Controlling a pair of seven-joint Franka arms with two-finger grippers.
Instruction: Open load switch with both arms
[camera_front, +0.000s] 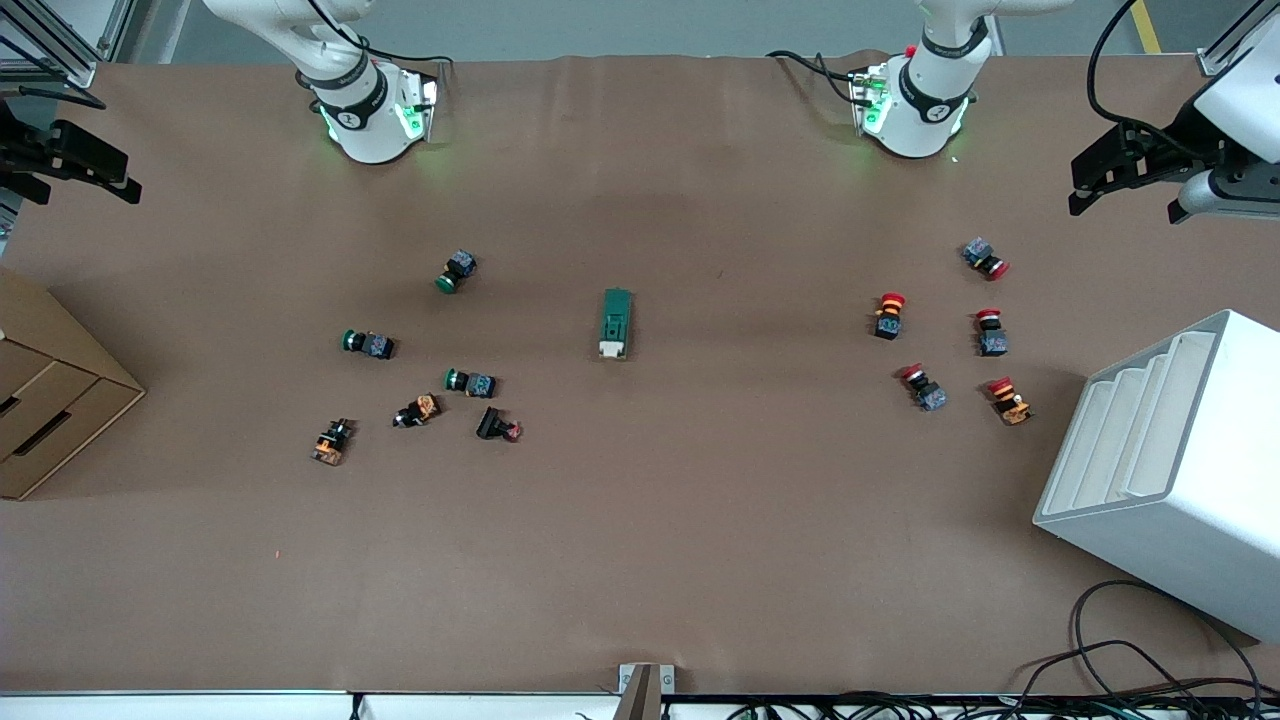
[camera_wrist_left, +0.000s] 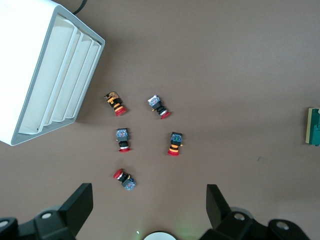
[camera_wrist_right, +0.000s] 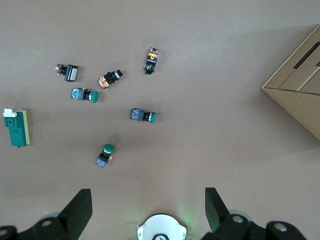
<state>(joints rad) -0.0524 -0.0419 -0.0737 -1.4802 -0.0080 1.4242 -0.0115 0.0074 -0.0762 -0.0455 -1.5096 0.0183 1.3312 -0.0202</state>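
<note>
The load switch (camera_front: 616, 322) is a dark-green block with a white end, lying alone near the middle of the table. It shows at the border of the left wrist view (camera_wrist_left: 314, 127) and in the right wrist view (camera_wrist_right: 16, 128). My left gripper (camera_front: 1085, 188) hangs high over the table's edge at the left arm's end, open and holding nothing (camera_wrist_left: 148, 200). My right gripper (camera_front: 122, 178) hangs over the edge at the right arm's end, also open and holding nothing (camera_wrist_right: 147, 202). Both are well apart from the switch.
Several red-capped push buttons (camera_front: 889, 315) lie toward the left arm's end, with a white slotted rack (camera_front: 1190, 480) beside them. Several green and orange push buttons (camera_front: 457, 271) lie toward the right arm's end, near a cardboard box (camera_front: 40, 390). Cables (camera_front: 1150, 680) trail along the table's near edge.
</note>
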